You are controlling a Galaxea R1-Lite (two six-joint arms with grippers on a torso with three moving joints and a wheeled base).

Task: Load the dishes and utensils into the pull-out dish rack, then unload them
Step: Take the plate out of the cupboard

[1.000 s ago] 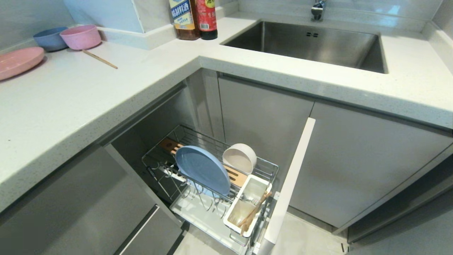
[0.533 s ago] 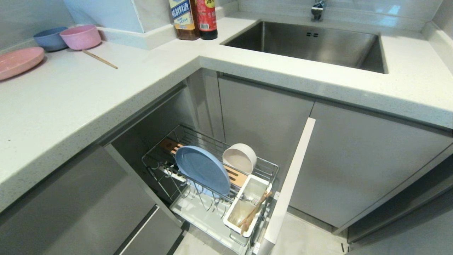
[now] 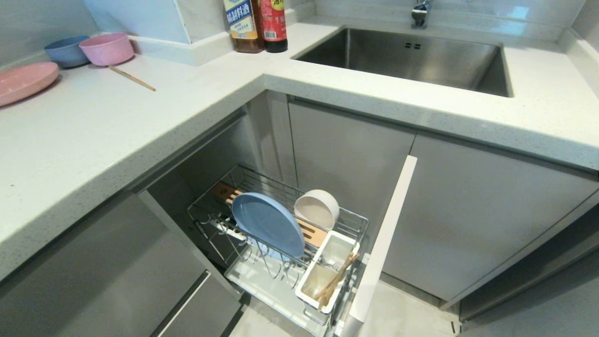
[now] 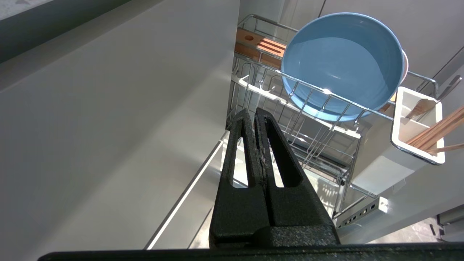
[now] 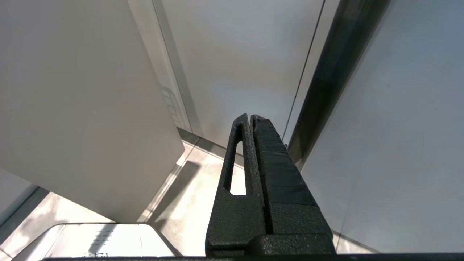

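While both arms hang parked, the left gripper (image 4: 253,114) and right gripper (image 5: 249,117) are pressed closed and empty. Ahead of the left one, the blue plate (image 4: 342,63) stands upright in the dish rack (image 4: 326,96); rigid, likely smooth and slippery, best pinched at its upper rim.

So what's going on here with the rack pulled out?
Nothing is being handled right now. The rack is pulled out and loaded: the blue plate stands on edge in it, the white bowl sits behind the plate, and the chopsticks and fork are in the cup. Both pincers are shut and empty, the left pincer near the rack, the right pincer by the cabinet doors.
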